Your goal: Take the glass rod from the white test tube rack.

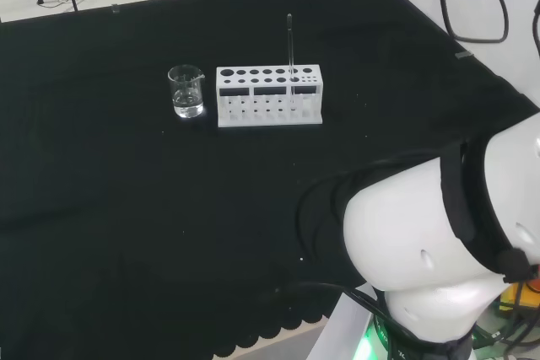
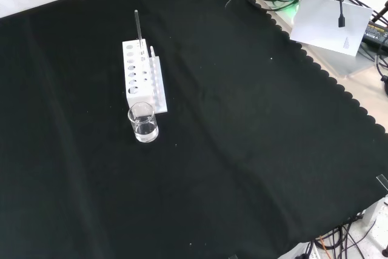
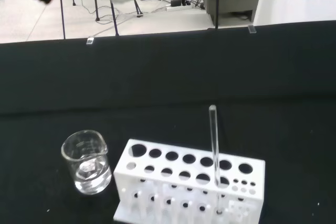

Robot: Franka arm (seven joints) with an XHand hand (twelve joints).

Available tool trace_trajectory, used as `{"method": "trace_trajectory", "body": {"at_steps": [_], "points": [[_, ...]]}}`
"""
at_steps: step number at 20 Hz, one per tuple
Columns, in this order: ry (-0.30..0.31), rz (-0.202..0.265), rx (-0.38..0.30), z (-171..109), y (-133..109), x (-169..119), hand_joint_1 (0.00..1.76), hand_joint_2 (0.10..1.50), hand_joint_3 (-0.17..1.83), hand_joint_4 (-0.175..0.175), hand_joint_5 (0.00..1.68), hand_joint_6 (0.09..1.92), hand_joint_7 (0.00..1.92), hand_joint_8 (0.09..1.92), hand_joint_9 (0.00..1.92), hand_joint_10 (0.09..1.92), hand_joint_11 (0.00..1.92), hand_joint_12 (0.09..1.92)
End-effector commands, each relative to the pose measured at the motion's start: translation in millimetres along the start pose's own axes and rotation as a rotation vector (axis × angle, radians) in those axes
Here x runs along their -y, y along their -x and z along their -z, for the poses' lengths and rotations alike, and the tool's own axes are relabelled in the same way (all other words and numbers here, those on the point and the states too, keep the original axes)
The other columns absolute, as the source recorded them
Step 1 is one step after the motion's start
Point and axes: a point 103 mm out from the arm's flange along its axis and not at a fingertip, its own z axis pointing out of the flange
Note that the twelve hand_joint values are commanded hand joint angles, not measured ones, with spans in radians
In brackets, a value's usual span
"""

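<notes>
Rod [image 1: 289, 55] stands upright, long axis vertical, in a hole near rack's [image 1: 268, 94] right end in the head view. Clear thin glass; white rack, round holes. Beaker [image 1: 186, 90] beside. Robot hand state: not holding the rod; open or closed, can't tell.

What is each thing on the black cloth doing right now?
Glass rod: standing upright in a hole of the rack, nothing touching it.
White rack: standing on the cloth, other holes look empty.
Beaker: upright beside the rack, a little clear liquid at the bottom.
Black cloth: spread flat over the bench.
</notes>
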Motion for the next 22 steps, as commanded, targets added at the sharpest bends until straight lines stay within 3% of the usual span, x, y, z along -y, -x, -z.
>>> {"method": "trace_trajectory", "body": {"at_steps": [1, 7, 16, 18, 22], "points": [[0.009, -0.004, 0.012, -5, 12, -26, 0.82, 0.70, 0.73, -0.139, 0.08, 0.09, 0.00, 0.65, 0.00, 0.84, 0.00, 1.48], [-0.021, 0.013, 0.041, -20, 13, -53, 0.82, 0.70, 0.73, -0.138, 0.09, 0.09, 0.00, 0.67, 0.00, 0.84, 0.00, 1.48], [-0.035, 0.038, 0.002, -34, 17, -96, 0.81, 0.70, 0.72, -0.137, 0.09, 0.09, 0.00, 0.70, 0.00, 0.85, 0.00, 1.49], [-0.040, 0.042, -0.035, -38, 18, -103, 0.81, 0.70, 0.72, -0.137, 0.09, 0.09, 0.00, 0.70, 0.00, 0.86, 0.00, 1.49], [-0.048, 0.049, -0.008, -45, 21, -114, 0.81, 0.71, 0.72, -0.136, 0.09, 0.09, 0.00, 0.71, 0.01, 0.87, 0.01, 1.50]]}}
